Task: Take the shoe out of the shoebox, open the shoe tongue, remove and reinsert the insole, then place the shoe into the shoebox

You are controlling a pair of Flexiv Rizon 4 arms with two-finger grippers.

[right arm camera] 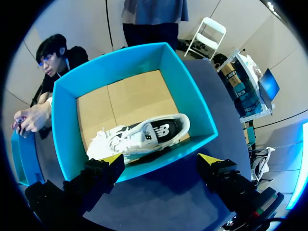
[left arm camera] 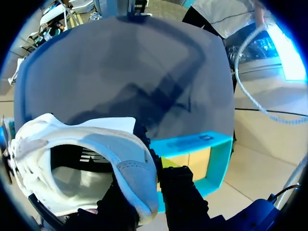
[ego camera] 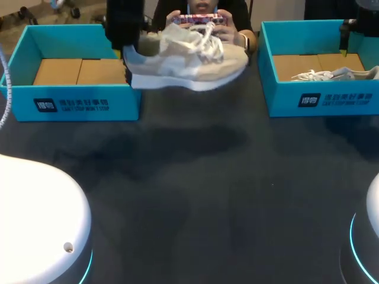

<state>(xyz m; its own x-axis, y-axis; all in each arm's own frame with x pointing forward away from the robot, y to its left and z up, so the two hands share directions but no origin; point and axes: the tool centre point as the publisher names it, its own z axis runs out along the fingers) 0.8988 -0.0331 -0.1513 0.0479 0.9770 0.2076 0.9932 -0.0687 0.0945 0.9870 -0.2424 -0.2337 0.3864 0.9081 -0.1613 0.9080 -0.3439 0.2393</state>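
Shoe, heel tight in left hand, aloft above table.

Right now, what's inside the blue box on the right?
In the right shoebox, one white shoe stands upright on the brown cardboard floor, near the robot-side wall. The floor under it is covered; the shoe's inside can be seen.

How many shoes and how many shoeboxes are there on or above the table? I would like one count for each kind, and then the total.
Shoes: 2, the held shoe in the left gripper and the upright shoe inside the right shoebox.
Shoeboxes: 2, the right shoebox and the left shoebox, both teal.
Total: 4
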